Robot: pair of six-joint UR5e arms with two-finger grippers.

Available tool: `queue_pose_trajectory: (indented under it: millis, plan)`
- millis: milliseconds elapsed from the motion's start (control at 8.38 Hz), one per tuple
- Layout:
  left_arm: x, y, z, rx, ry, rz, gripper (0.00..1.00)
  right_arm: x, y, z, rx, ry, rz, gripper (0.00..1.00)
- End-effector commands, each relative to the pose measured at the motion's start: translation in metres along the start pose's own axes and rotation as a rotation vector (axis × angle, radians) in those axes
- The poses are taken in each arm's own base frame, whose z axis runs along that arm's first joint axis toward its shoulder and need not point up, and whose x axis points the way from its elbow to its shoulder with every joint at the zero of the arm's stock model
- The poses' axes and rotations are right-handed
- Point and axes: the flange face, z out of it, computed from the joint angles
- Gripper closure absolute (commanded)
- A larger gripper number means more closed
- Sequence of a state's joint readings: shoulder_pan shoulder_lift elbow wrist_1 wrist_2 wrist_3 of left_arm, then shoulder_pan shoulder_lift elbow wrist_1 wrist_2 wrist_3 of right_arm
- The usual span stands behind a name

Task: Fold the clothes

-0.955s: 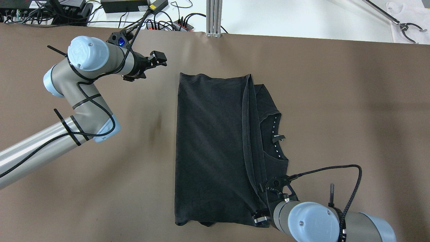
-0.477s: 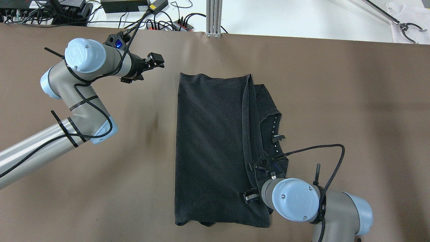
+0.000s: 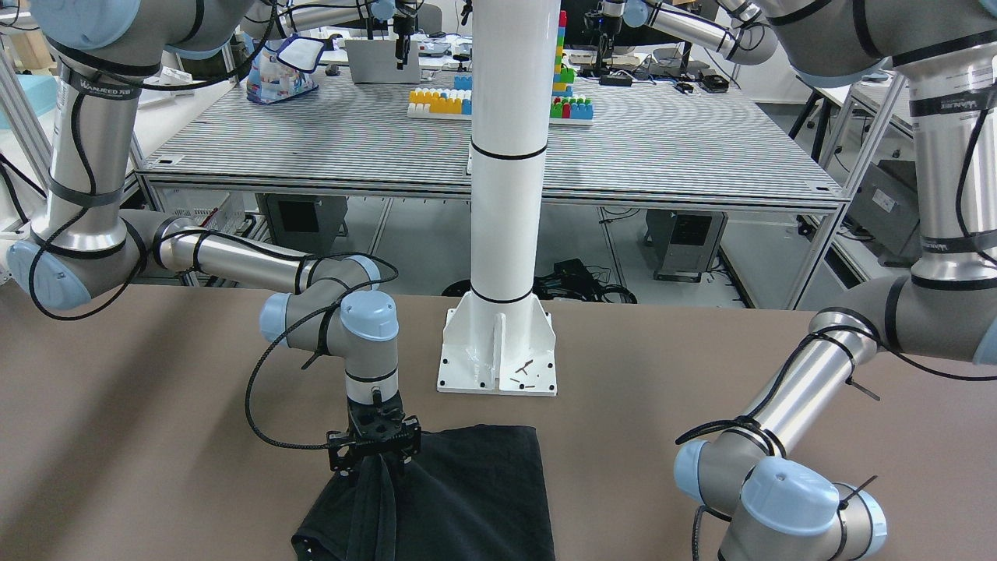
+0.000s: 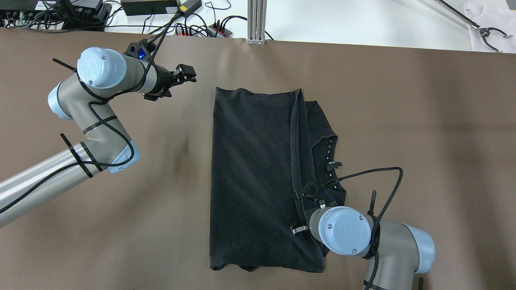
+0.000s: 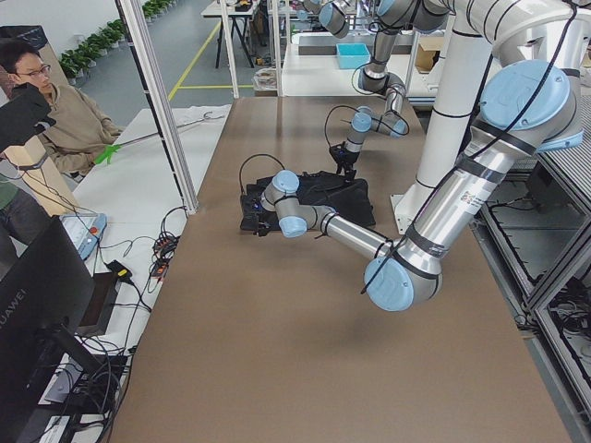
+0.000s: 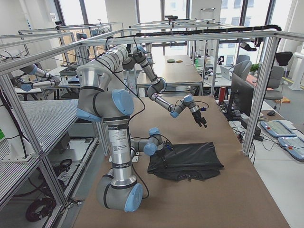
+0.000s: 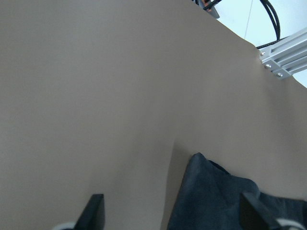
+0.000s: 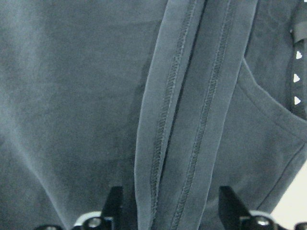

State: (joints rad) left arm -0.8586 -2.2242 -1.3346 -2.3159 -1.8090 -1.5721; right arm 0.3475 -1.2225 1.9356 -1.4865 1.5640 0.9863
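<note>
**Right gripper poised over the hem for the next fold**

In the overhead view the left gripper hangs above the bare table at about 10 o'clock from the black garment, well apart from it. Its wrist camera shows the fingers spread with nothing between them, and only a corner of cloth at 5 o'clock.

The garment lies mid-table as a part-folded rectangle. A doubled hem runs from 12 to 6 o'clock, and the collar lies exposed on its 3 o'clock side.

The right gripper stands at roughly 4 o'clock of the garment, pointing down. Its fingers are apart and straddle the hem without pinching it.

The step in hand looks like taking hold for another fold. The next move probably calls for lowering, clamping both hem layers together, then carrying them across without dragging the lower layers askew
</note>
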Motion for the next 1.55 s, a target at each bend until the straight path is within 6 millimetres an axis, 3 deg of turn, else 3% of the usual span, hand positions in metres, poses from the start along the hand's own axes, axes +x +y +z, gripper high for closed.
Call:
queue_pose_trajectory:
  millis: [0, 239, 597, 716, 836, 955, 1432]
  plan:
    - [-0.001, 0.0, 0.002, -0.001, -0.004, 0.002, 0.0, 0.002, 0.001, 0.014, -0.015, 0.025, -0.013, 0.51]
    - [-0.001, 0.001, 0.003, -0.002, -0.004, 0.004, 0.0, -0.016, -0.011, 0.01, -0.003, 0.004, -0.006, 0.51]
    - [-0.004, 0.001, 0.005, 0.0, -0.009, 0.003, 0.0, -0.015, -0.01, 0.01, -0.004, 0.003, -0.012, 0.52]
    - [-0.004, 0.001, 0.005, 0.0, -0.009, 0.005, 0.0, -0.016, -0.01, 0.01, -0.005, 0.002, -0.011, 0.6]
    - [-0.003, 0.002, 0.005, 0.0, -0.009, 0.006, 0.0, -0.015, -0.008, 0.011, -0.006, 0.005, -0.005, 0.91]
    - [-0.003, 0.005, 0.006, -0.003, -0.009, 0.006, 0.0, -0.014, -0.007, 0.012, -0.009, 0.007, -0.006, 1.0]
    - [-0.003, 0.009, 0.008, -0.009, -0.008, 0.001, 0.0, -0.011, -0.007, 0.012, -0.017, 0.005, -0.013, 1.0]
